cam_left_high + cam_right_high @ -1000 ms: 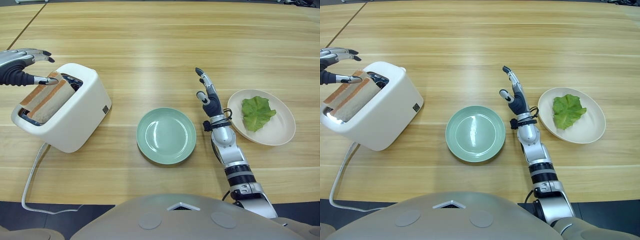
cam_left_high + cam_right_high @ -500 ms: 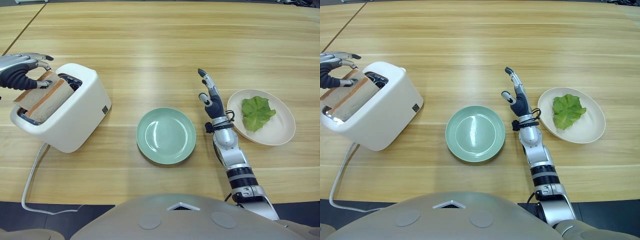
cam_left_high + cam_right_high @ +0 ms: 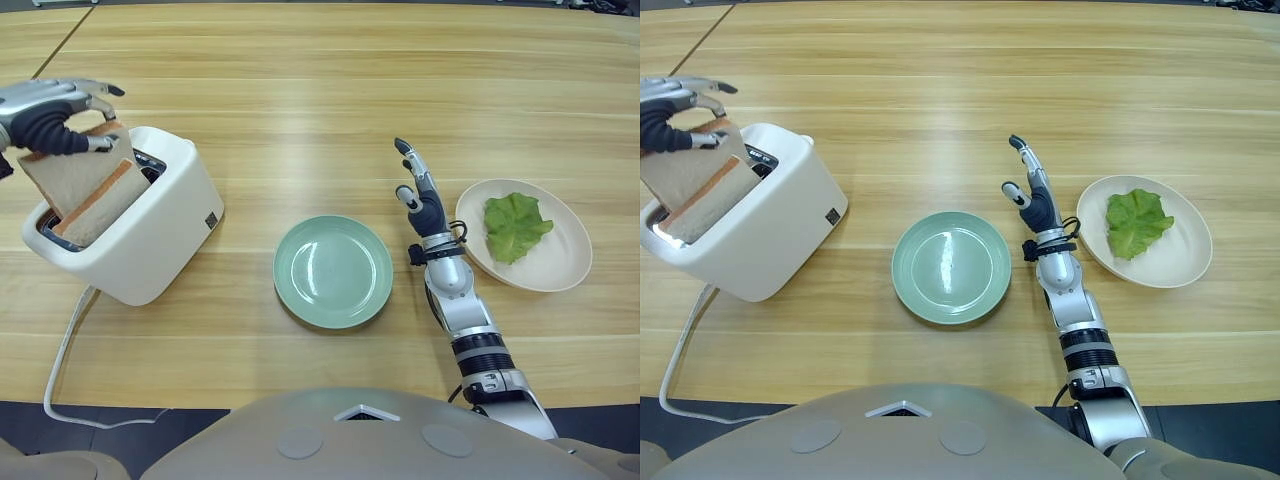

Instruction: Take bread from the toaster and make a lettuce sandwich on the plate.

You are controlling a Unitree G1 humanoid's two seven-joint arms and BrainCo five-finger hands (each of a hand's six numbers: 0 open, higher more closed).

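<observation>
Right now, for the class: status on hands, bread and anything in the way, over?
Left hand shut on tan bread slice, half out of white toaster. Right hand open, beside round green plate. Nothing in the way.

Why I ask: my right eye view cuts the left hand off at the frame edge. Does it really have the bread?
Observer: Yes. The left eye view shows more of the left hand, with its fingers closed on the top edge of a slice.
Operator: Is that slice's left corner out of the toaster?
Observer: Its left corner is in frame here, raised above the toaster. The lower edge looks to be in the slot.
Operator: And the toaster's left end?
Observer: Fully in frame, with bare table past it.
</observation>
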